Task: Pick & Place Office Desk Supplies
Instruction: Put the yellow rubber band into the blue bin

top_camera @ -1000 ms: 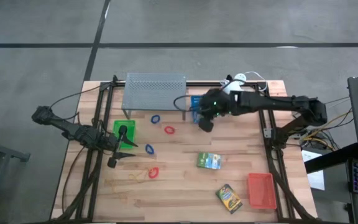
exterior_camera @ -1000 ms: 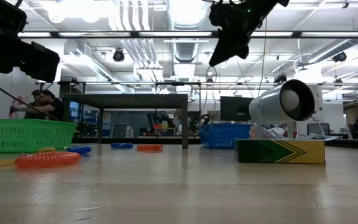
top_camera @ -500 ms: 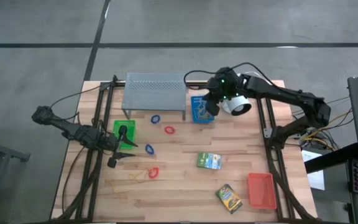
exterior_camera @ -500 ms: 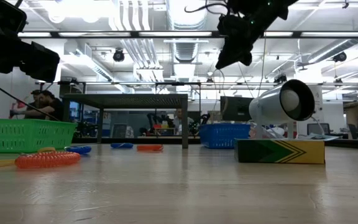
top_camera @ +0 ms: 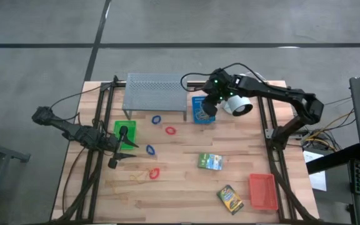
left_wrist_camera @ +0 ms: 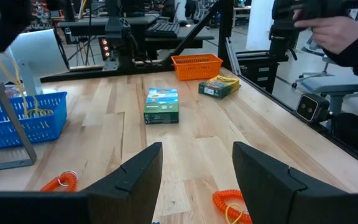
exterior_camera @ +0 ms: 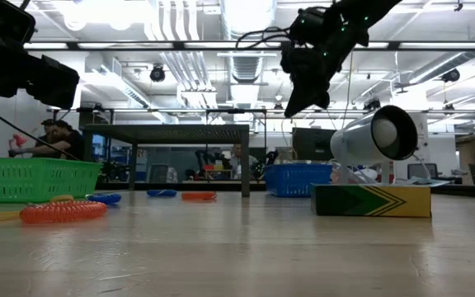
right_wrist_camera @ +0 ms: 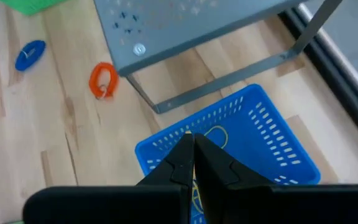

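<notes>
My right gripper [top_camera: 207, 109] is shut, high over the blue tray [top_camera: 198, 113] at the back of the table; it also shows in the low view [exterior_camera: 290, 106]. Thin tan rubber bands [left_wrist_camera: 12, 70] hang from it into the tray. My left gripper [top_camera: 120, 157] is open and empty beside the green tray [top_camera: 129, 135]. Red loops [top_camera: 170, 130] [top_camera: 154, 173], blue loops [top_camera: 156, 119] [top_camera: 150, 150] and loose tan bands [top_camera: 137, 177] lie on the table. Two card boxes [top_camera: 210, 162] [top_camera: 230, 198] and the red-orange tray [top_camera: 262, 190] lie at the near right. My right gripper pinches the tan rubber bands at their upper end [left_wrist_camera: 5, 59] between its shut fingertips [right_wrist_camera: 185, 155], pointing down from above. The bands hang slack below the fingers, and their lower end reaches into the blue tray [left_wrist_camera: 37, 113].
The grey perforated shelf [top_camera: 156, 90] stands just left of the blue tray. The white lamp [top_camera: 237, 104] lies just right of it, under my right arm. Bare wood lies between the loops and the card boxes. People show in the room beyond the table.
My right gripper has moved toward the table's far edge. It stays shut and now hangs over the blue tray. The arm has swung off the white lamp, which now shows.
</notes>
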`<state>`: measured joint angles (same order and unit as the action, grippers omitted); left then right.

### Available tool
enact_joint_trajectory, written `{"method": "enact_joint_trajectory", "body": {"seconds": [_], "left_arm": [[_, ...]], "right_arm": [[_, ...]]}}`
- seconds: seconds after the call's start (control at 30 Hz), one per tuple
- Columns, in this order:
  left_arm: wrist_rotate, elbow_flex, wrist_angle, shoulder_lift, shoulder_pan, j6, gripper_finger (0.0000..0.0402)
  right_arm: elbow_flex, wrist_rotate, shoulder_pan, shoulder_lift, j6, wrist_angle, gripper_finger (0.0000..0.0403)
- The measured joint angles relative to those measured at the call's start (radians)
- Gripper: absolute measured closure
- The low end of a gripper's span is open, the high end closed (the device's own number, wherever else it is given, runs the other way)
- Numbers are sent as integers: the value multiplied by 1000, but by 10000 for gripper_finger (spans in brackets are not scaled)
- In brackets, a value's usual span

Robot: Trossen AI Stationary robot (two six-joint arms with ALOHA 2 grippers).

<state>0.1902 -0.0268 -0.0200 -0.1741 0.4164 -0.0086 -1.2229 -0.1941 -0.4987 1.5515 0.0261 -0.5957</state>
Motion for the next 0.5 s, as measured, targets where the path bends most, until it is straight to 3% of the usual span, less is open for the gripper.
{"method": "enact_joint_trajectory", "body": {"seconds": [0.5], "left_arm": [[0,0,0,0,0,0,201]], "right_arm": [[0,7,-43,146,27,2,394]]}}
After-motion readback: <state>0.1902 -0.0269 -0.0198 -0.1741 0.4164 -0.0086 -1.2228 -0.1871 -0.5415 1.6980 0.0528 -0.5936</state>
